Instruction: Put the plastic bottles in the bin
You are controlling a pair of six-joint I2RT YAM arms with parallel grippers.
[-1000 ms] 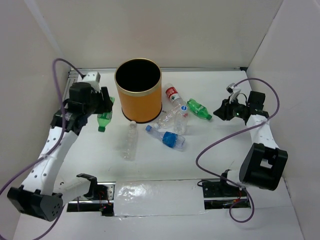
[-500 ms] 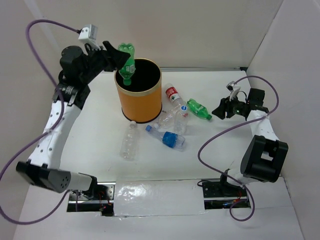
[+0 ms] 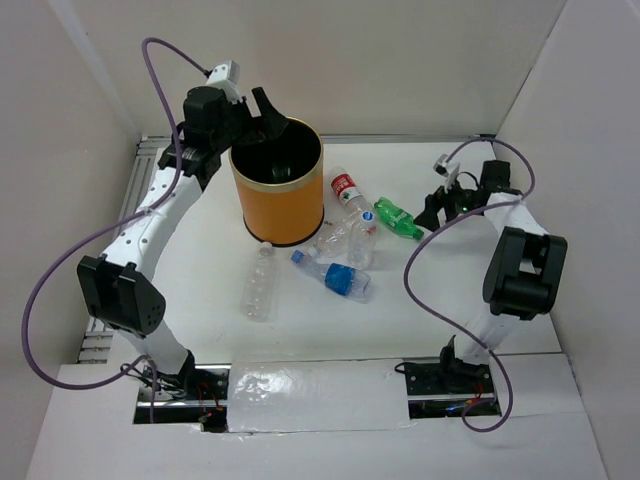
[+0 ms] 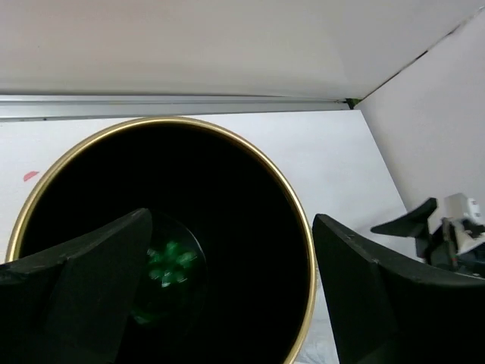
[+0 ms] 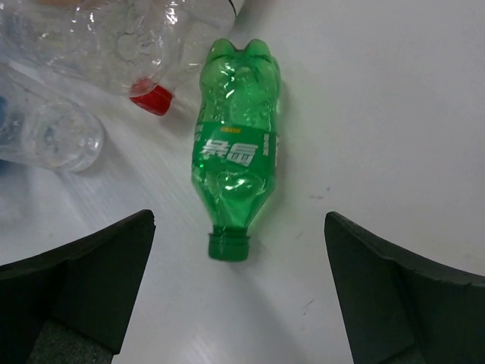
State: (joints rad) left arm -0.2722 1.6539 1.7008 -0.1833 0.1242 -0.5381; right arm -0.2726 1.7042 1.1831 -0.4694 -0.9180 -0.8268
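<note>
**A:** Biggest thing first: where's the bin?

**B:** The bin [image 3: 282, 208] stands directly beneath the left gripper [image 4: 231, 227]. That gripper's fingers are spread wide with nothing between them. The bin is a smooth round drum with an orange wall, a thin gold rim and a black inside. Deep inside, below the gripper's left finger, lies the binned bottle [image 4: 168, 265], a green blur in the dark.

**A:** And the other arm?

**B:** The right gripper [image 5: 239, 220] hangs over the white table [image 5: 394, 114], also spread wide and gripping nothing. The green bottle [image 5: 236, 171] lies flat right under it, lengthwise between the two fingers. Its cap end is nearest the gripper and its lobed base points away.

**A:** So how should it be taken?

**B:** My guess is straight down, closing across the labelled middle rather than the tapering neck. The plastic looks thin, glossy and dented, so it will likely give and could slip out. A firm, centred squeeze seems wise.

**A:** Anything in the way?

**B:** The clear bottles [image 5: 129, 45] lie ahead and to the gripper's left, crumpled and see-through. One has a red cap [image 5: 150, 98] just beside the green bottle, so the left finger needs to come down short of it.
</note>
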